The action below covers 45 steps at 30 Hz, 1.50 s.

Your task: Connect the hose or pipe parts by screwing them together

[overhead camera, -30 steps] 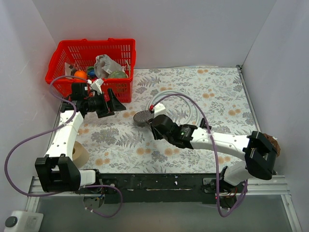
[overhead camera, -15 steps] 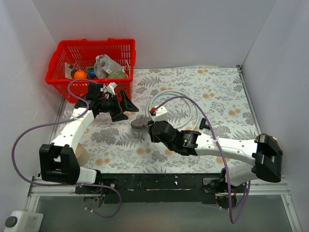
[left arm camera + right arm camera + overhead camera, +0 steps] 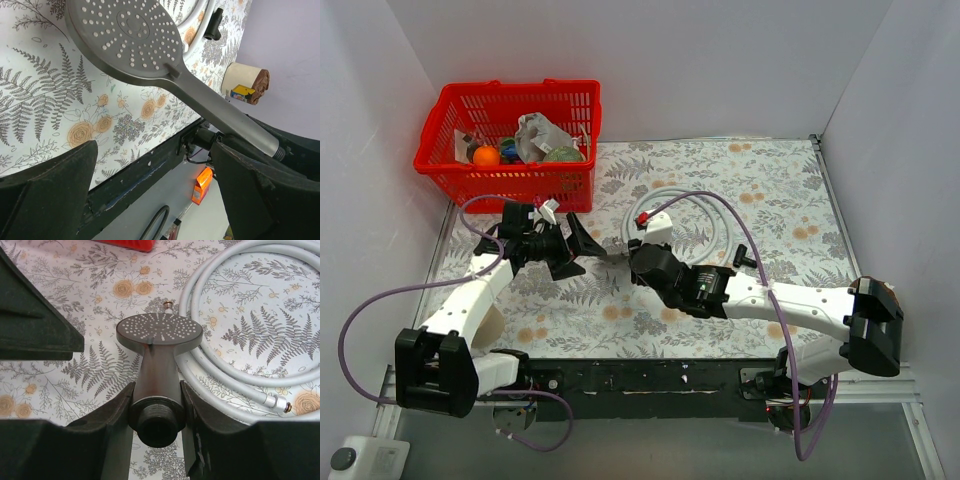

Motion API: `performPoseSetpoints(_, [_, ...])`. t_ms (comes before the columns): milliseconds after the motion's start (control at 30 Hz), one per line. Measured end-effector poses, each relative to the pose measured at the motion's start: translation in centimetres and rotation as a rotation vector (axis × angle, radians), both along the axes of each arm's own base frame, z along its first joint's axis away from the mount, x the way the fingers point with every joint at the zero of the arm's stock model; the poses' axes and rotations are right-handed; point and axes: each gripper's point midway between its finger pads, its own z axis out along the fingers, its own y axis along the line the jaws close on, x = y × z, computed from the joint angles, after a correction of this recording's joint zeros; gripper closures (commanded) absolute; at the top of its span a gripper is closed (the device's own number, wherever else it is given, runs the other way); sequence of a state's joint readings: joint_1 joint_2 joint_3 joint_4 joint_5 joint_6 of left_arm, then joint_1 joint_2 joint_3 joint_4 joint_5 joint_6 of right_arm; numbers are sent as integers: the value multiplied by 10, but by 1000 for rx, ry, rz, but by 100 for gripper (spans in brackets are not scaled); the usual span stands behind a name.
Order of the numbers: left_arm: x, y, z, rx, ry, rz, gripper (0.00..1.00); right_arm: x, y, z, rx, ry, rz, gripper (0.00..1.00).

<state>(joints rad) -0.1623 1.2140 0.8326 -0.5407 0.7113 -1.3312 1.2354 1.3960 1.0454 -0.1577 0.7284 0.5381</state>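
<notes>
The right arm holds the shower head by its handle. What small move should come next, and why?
Probably move the open left gripper further onto the shower head near its neck. The head is still beyond its fingertips, while the right gripper clamps the handle just ahead of the threaded end, crowding it. The hose lies loose on the table.

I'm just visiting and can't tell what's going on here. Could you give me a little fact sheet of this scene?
right gripper: shut on the handle of the shower head, holding it off the table
left gripper: wide open, empty, close to the head's face
hose: coiled on the table, joined to nothing
nut: hose end, lying untouched
basket: red, far left, holds odds and ends
stage: parts not yet screwed together
</notes>
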Motion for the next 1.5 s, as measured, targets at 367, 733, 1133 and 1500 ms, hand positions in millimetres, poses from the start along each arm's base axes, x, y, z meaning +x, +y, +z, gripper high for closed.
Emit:
performPoseSetpoints(367, [10, 3, -5, 7, 10, 80, 2, -19, 27, 15, 25, -58, 34, 99])
performPoseSetpoints(733, [-17, 8, -26, -40, 90, 164, 2, -19, 43, 44, 23, -156, -30, 99])
performPoseSetpoints(1133, [2, 18, -11, -115, 156, 316, 2, -23, 53, 56, 31, -201, -59, 99])
performPoseSetpoints(1500, [22, 30, 25, -238, 131, 432, 2, -35, 64, 69, 91, -228, -49, 99])
